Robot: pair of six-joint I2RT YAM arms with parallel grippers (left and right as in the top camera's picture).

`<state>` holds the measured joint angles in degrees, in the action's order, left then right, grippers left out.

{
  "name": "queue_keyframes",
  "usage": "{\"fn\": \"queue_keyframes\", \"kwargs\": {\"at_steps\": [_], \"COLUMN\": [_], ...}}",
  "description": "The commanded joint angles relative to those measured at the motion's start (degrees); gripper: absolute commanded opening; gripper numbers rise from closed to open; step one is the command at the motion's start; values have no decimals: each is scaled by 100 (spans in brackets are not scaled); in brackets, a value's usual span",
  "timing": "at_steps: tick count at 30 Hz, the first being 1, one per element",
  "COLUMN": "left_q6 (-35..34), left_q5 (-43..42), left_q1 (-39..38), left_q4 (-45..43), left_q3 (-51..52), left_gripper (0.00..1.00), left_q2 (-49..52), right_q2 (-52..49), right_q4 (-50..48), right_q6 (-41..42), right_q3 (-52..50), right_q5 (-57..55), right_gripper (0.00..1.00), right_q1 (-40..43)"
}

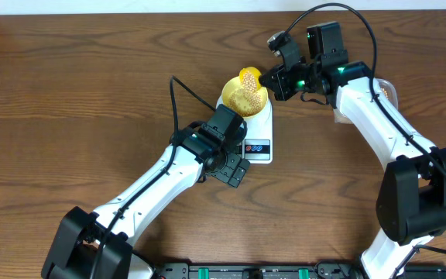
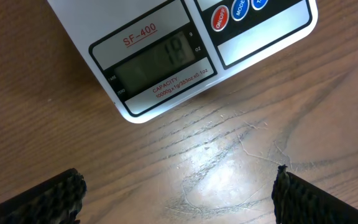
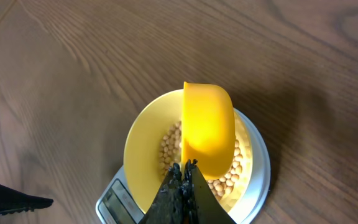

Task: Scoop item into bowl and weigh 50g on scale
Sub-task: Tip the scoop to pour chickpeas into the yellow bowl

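Your left gripper [image 2: 179,194] hangs with its fingers spread wide over the table [image 2: 229,143], just near the scale [image 2: 135,28]. On the scale's far end sits the bowl [image 3: 143,143], with beans [image 3: 169,148] inside. The scoop [image 3: 207,124] tilts over it, pinched in your right gripper [image 3: 183,169], whose fingers are clamped together.

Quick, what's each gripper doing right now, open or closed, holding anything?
Left gripper: open, empty, by the scale.
Right gripper: shut on the scoop, over the bowl.
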<state>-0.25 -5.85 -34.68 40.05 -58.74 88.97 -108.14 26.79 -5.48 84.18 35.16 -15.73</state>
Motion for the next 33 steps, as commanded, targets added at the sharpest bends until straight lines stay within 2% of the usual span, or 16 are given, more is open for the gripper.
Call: {"fn": "queue_keyframes", "kwargs": {"at_steps": [1,28,33], "left_q6": [-87,-87,-87], "left_q5": [50,50,50], "left_q1": [-2,-2,-2], "left_q4": [15,15,15], "left_q3": [-39,-39,-39], "left_gripper": [98,98,98], "left_q2": [-13,-13,-13], "right_q2": [101,101,101], "right_q4": [2,103,103], "right_q6": [-105,-111,-431], "right_q3": [55,55,55], "right_q5": [9,9,11], "right_gripper": [1,1,1], "right_q1": [-50,-52,-57]}}
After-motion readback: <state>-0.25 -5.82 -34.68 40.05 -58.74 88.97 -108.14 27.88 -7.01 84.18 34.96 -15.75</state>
